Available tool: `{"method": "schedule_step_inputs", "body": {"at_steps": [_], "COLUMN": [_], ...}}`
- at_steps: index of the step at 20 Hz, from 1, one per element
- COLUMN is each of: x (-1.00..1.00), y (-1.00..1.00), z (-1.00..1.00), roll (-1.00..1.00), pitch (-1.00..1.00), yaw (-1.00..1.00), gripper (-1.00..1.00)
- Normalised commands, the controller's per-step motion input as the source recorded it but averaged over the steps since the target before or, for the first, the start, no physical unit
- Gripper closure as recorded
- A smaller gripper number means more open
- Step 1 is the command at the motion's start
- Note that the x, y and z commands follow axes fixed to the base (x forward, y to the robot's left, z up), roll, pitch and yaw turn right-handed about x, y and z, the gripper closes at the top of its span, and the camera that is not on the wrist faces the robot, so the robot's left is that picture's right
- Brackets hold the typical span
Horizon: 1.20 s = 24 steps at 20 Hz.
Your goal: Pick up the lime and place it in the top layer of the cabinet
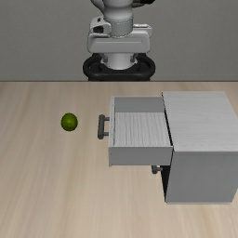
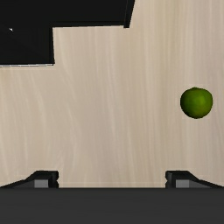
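Observation:
A small green lime (image 1: 69, 122) lies on the wooden table at the exterior view's left, a short way from the drawer handle (image 1: 102, 125). The grey cabinet (image 1: 200, 144) stands at the exterior view's right, its top drawer (image 1: 139, 130) pulled out toward the lime and holding nothing. My gripper (image 1: 119, 42) hangs high near the robot base, well away from both. In the wrist view the lime (image 2: 196, 102) rests on bare wood off to one side of my gripper (image 2: 112, 179), whose fingertips (image 2: 42, 178) stand wide apart with nothing between them.
Bare wooden table (image 1: 46, 177) spreads around the lime and in front of the drawer. The robot base (image 1: 119, 67) stands at the far edge. A black stepped shape (image 2: 35, 31) shows beyond the wood in the wrist view.

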Motion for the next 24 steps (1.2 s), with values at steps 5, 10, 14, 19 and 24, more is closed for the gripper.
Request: {"method": "schedule_step_inputs", "body": {"at_steps": [5,10,14,19,24], "x": [0.0,0.0,0.0,0.8,0.2], "y": [-1.0,-1.0,-1.0,-0.2,0.2], "z": [0.0,0.0,0.0,0.0,-0.6], "roll": [0.0,0.0,0.0,0.0,0.0], "pitch": [0.0,0.0,0.0,0.0,0.0], "yaw": [0.0,0.0,0.0,0.0,0.0], "gripper": [-1.0,-1.0,-1.0,-1.0,-1.0]}}
